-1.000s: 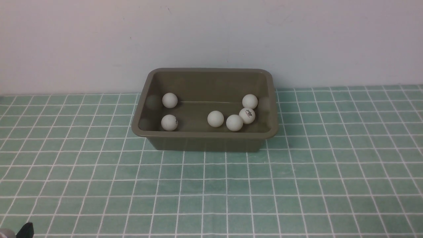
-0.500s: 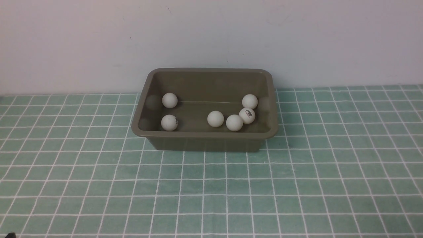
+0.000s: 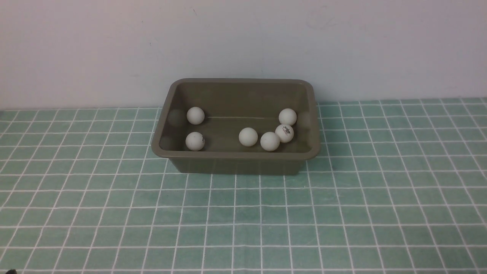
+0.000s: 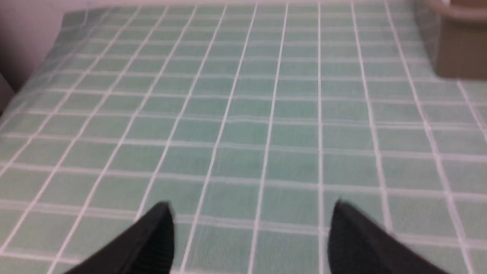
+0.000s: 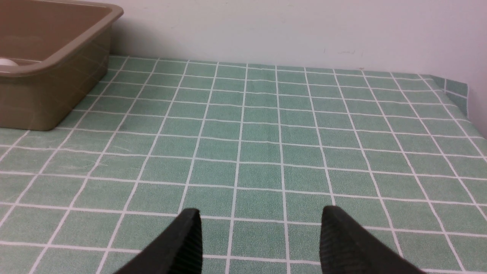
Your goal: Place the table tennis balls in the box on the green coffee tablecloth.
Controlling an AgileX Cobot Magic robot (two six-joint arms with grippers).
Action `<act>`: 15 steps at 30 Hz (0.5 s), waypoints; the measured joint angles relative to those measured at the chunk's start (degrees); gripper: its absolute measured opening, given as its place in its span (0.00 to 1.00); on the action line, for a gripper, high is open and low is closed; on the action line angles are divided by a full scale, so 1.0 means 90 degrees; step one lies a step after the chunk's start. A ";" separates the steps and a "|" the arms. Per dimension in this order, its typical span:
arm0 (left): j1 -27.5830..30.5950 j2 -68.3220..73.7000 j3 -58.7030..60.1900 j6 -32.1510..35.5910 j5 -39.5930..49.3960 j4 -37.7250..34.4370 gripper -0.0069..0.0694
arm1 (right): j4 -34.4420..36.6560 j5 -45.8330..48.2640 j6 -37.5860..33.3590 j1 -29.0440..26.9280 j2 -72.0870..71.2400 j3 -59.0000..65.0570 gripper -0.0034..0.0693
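Several white table tennis balls (image 3: 248,136) lie inside the olive-brown box (image 3: 236,163), which stands on the green coffee tablecloth (image 3: 243,213) by the back wall. Two balls (image 3: 195,115) rest near its left wall, and the others, one with a dark logo (image 3: 284,133), lie towards its right. In the left wrist view my left gripper (image 4: 252,204) is open over bare cloth, with a box corner (image 4: 460,45) far off. My right gripper (image 5: 261,210) is open too and holds nothing. From there the box (image 5: 45,95) stands well ahead and to one side, with a sliver of ball (image 5: 7,62) showing over the rim.
A pale wall (image 3: 243,45) rises directly behind the box. The cloth's edge (image 4: 57,38) drops off in the left wrist view, and its corner (image 5: 456,89) shows in the right wrist view.
The dark tip of my left gripper at the bottom left corner of the front view has slid almost out of sight. The balls and the box have not moved.
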 joint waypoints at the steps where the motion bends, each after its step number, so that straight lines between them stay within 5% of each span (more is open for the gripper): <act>1: 0.0000 0.0000 0.0014 0.0032 -0.0095 -0.0028 0.73 | 0.0000 0.0000 0.0000 0.0000 0.0000 0.0000 0.58; 15: 0.0000 0.0000 0.0056 0.0077 -0.0305 -0.0388 0.73 | 0.0000 0.0000 0.0000 0.0000 0.0000 0.0000 0.58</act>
